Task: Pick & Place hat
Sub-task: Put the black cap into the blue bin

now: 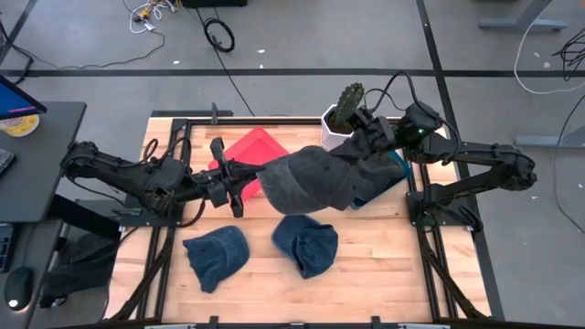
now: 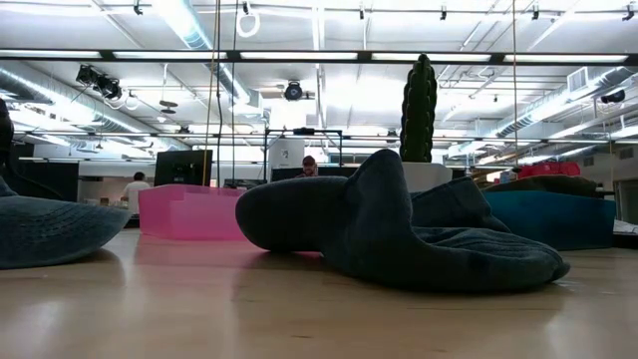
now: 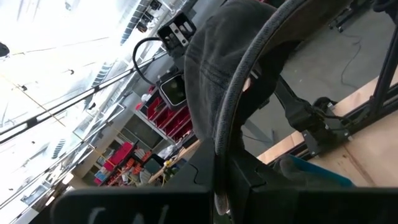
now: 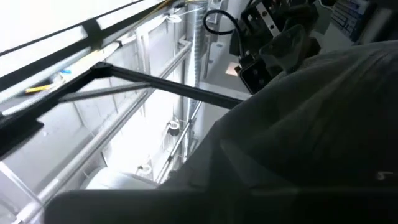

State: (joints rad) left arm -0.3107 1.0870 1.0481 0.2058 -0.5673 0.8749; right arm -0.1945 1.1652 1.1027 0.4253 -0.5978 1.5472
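Observation:
A dark grey hat (image 1: 311, 178) hangs spread above the middle of the table, between my two arms. My left gripper (image 1: 249, 181) reaches in from the table's left and is shut on the hat's left edge. My right gripper (image 1: 367, 146) comes from the right and stands at the hat's far right side. There grey cloth (image 4: 311, 124) covers the right part of its wrist view, and the gripper's dark fingers show along the bottom. Two blue hats (image 1: 217, 254) (image 1: 306, 245) lie flat on the table near its front edge; in the low view they show in the middle (image 2: 399, 234) and at the left (image 2: 50, 229). My left gripper pinches the hat's stitched rim (image 3: 219, 163) between its two fingers, coming level from the table's left. The rim runs up out of the fingers and the crown (image 3: 217, 56) arches beyond them. The hat is lifted clear of the table.
A red bin (image 1: 256, 146) stands at the back, behind the hat. A white pot with a cactus (image 1: 343, 114) and a teal bin (image 1: 395, 169) stand at the back right. Bare wood shows along the near edge beside the blue hats.

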